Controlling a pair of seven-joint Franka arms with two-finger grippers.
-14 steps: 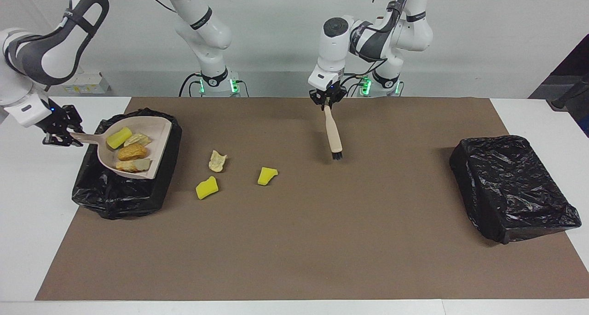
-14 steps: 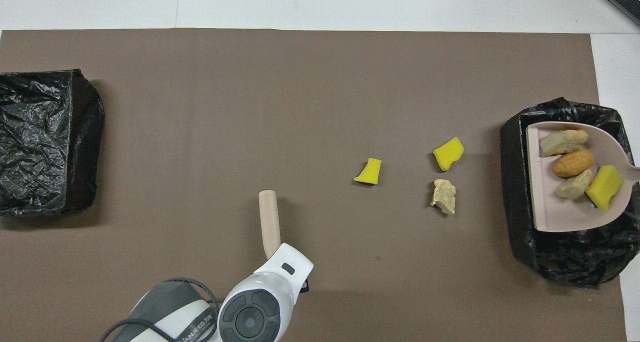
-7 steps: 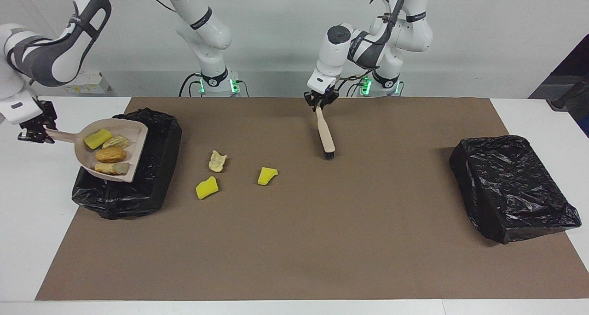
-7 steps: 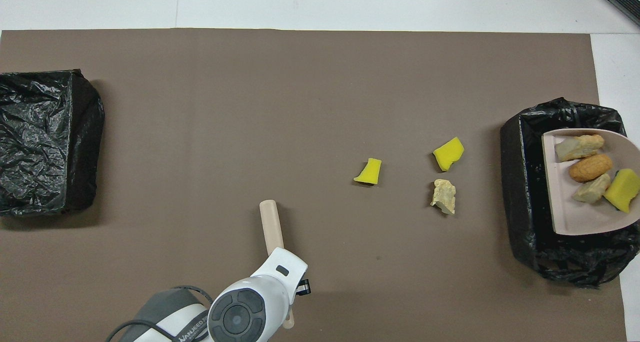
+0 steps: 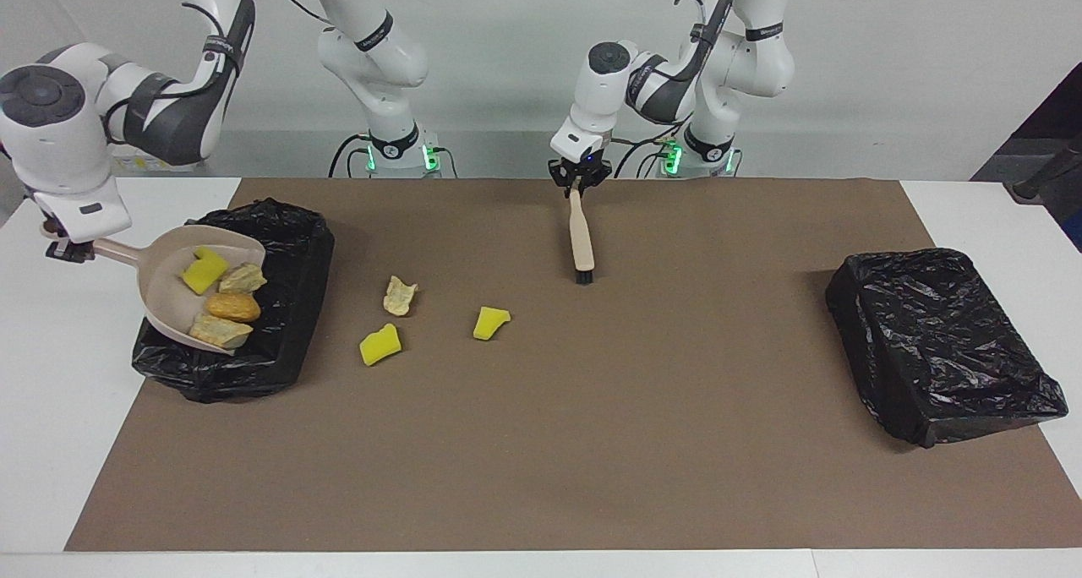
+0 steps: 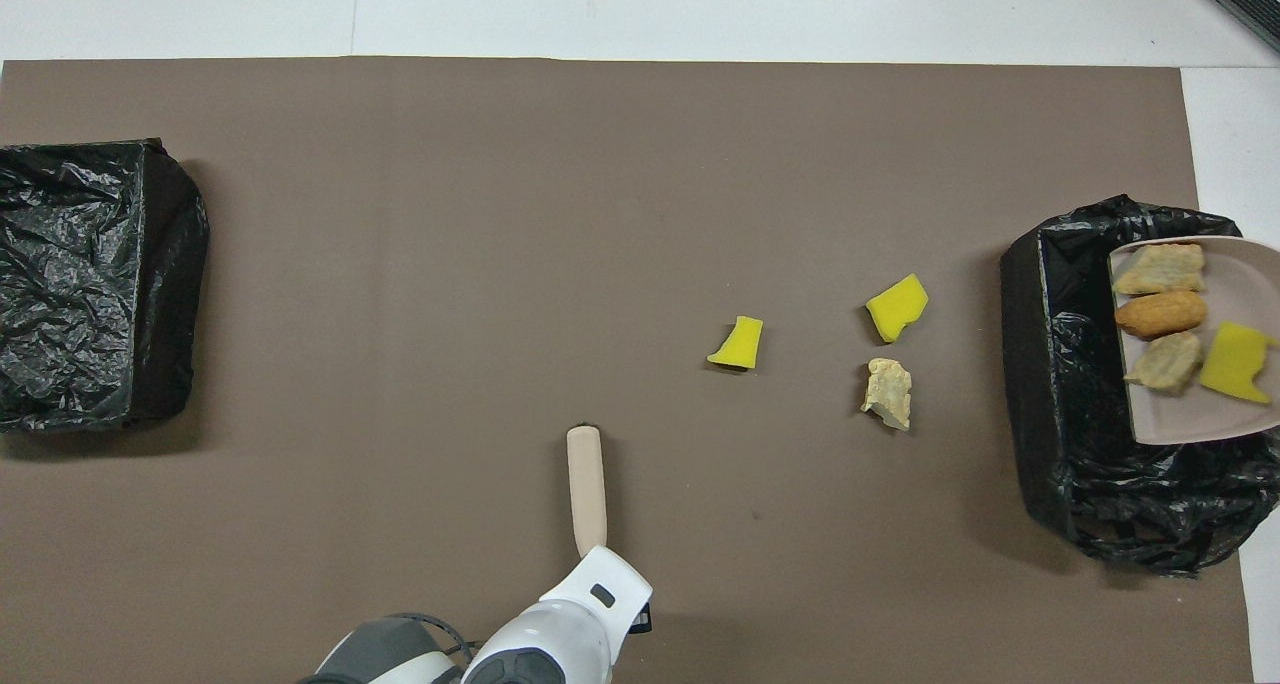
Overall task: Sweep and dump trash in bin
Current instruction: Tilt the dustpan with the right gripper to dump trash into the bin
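Trash (image 5: 221, 295): four pieces in dustpan (image 5: 165, 286) tilted over bin (image 5: 292, 248), right hand (image 5: 63, 248) apparently clamping handle for dumping; left hand (image 5: 578, 179) closed on brush (image 5: 580, 240).

Open desk (image 5: 676, 443) runs wide between the 2 black bins (image 5: 287, 248) (image 5: 938, 341). 3 loose trash pieces (image 5: 380, 344) (image 5: 399, 295) (image 5: 490, 322) lie near the bin at the right arm's end, whose opening is partly covered by the raised dustpan (image 5: 165, 286). The hanging brush (image 5: 580, 236) leaves the middle clear.
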